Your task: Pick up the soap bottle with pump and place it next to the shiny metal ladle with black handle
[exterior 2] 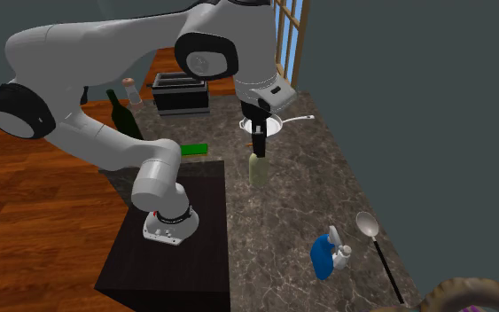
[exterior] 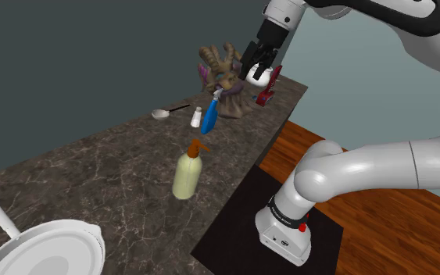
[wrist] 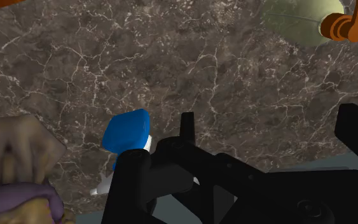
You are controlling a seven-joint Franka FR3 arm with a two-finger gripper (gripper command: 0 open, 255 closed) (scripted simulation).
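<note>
In the shoulder view, the gripper (exterior: 255, 69) hangs high over the far end of the counter (exterior: 93, 172). It is open and holds nothing. The soap bottle (exterior: 188, 173) stands upright mid-counter, near the edge by the stand. I think the pick-up has not begun. Next, the gripper must go to the bottle, come down and close on its body.

In the second exterior view, the ladle (exterior 2: 368, 225) lies by the other long edge. A blue bottle (exterior 2: 323, 259) and a shaker (exterior 2: 345, 255) are just beside it. The bare counter by the ladle's bowl looks best.

In the wrist view, the fingers (wrist: 133, 184) stand apart, and the soap bottle (wrist: 298, 19) is well away from them.
</note>
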